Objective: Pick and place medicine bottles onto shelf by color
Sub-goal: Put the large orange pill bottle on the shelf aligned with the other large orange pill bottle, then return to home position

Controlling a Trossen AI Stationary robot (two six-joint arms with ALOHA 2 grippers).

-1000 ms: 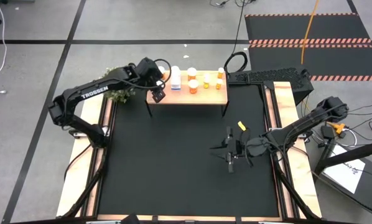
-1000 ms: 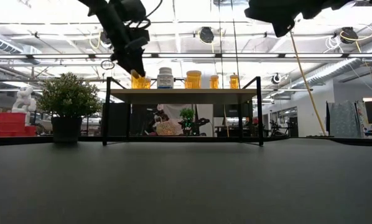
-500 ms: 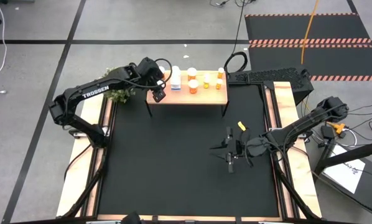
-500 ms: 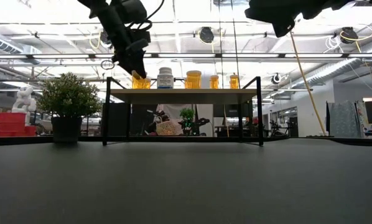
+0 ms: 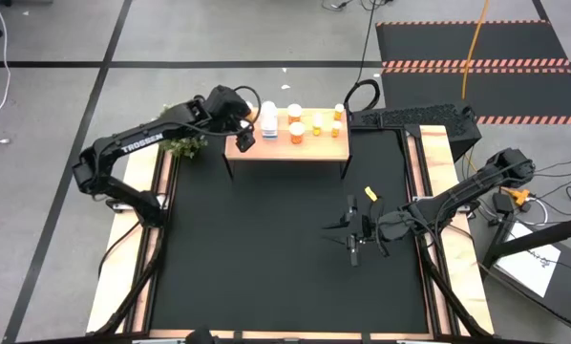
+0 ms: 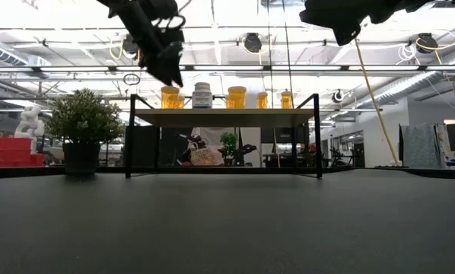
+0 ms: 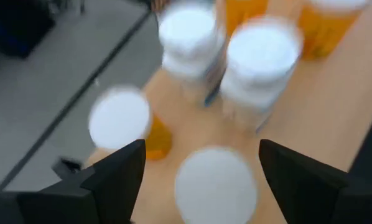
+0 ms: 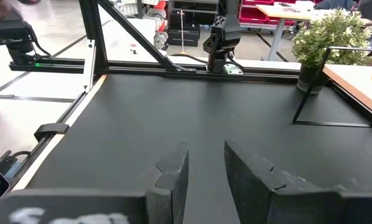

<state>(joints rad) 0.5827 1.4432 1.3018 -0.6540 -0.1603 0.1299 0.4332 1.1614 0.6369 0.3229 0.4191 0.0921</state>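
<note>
Black mat bare below shelf point(image 5: 309, 150). Left gripper point(image 5: 243, 139) spread apart, empty, directly above upright bottle point(image 7: 215, 185). Right gripper point(image 5: 354, 241) narrowly parted, far off.

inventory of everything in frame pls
orange medicine bottles: several, translucent orange with white caps, large and tiny, on the shelf
white medicine bottles: at least one, white, left part of the shelf
shelf: one, light wood on black legs, far edge of the mat
potted plant: one, green, left of the shelf
mat: one, black, covers the table
left end effector: open, above the shelf's left end
right end effector: open, empty, over the mat's right side
</note>
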